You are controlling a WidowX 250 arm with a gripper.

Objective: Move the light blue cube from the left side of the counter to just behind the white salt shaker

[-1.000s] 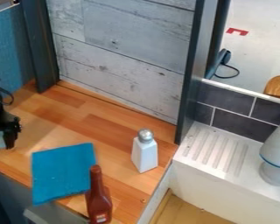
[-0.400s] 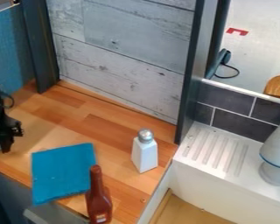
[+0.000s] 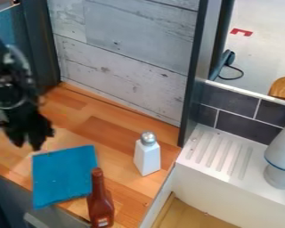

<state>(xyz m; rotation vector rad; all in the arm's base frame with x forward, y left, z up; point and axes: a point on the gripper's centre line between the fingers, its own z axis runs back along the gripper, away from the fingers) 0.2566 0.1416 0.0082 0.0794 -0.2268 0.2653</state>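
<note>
Cloth (image 3: 63,176): teal-blue, one solid colour, roughly square, straight-sided. Spread flat, unheld, slightly askew to table (image 3: 124,151). Lies on left part of wood-topped table, at near edge; near-left corner extends past that edge. Far side lies fully on wood.

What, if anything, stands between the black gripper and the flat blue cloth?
Nothing visible: the black gripper hangs near the upper left corner of the flat blue cloth; the dark red bottle stands lower right.
</note>
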